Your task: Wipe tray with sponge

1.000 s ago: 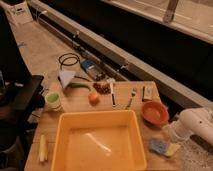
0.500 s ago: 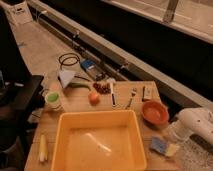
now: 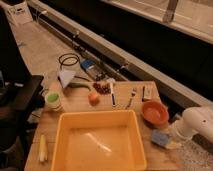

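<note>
Tray (image 3: 56, 145) sits in the near middle of the table, and nothing's been wiped in it yet as far as I can see. The sponge (image 3: 159, 137) is a little off the wood just right of the tray. My pincer (image 3: 170, 140) comes in from the right and looks clamped on the sponge's right edge. So: grab done, lift begun, all the wiping left.

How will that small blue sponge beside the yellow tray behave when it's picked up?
The small flat blue sponge looks light and probably squashy. Held just above the wooden table, it shouldn't roll. The shut gripper is at its right edge.
</note>
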`<state>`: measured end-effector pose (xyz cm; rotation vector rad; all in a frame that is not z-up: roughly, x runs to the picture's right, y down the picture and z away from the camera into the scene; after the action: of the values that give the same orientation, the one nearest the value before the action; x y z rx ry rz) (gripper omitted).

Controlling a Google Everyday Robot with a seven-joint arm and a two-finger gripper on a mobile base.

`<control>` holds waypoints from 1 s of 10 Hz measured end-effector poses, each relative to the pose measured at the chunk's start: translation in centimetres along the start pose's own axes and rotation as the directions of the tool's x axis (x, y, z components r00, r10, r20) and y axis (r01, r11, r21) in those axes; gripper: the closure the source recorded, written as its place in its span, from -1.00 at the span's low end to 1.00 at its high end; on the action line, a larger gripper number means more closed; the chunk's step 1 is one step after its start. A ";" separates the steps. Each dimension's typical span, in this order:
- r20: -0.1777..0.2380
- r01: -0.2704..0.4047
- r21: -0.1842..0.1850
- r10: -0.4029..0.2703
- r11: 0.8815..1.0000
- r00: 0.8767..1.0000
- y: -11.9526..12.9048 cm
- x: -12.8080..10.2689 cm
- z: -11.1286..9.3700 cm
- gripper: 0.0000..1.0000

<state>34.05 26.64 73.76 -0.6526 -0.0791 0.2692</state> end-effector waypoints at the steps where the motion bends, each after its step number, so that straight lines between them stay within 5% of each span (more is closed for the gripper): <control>1: 0.002 0.015 0.032 -0.015 0.999 1.000 -0.3 -0.5 -2.0 1.00; 4: -0.012 0.062 0.124 -0.061 0.990 0.998 -1.9 -1.9 -7.8 1.00; 7: -0.030 0.142 0.209 -0.138 0.968 0.990 -4.2 -4.9 -13.2 1.00; 10: -0.025 0.254 0.234 -0.255 0.939 0.967 -3.8 -10.6 -14.5 1.00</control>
<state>26.97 12.29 64.74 -0.3992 -0.1340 0.0283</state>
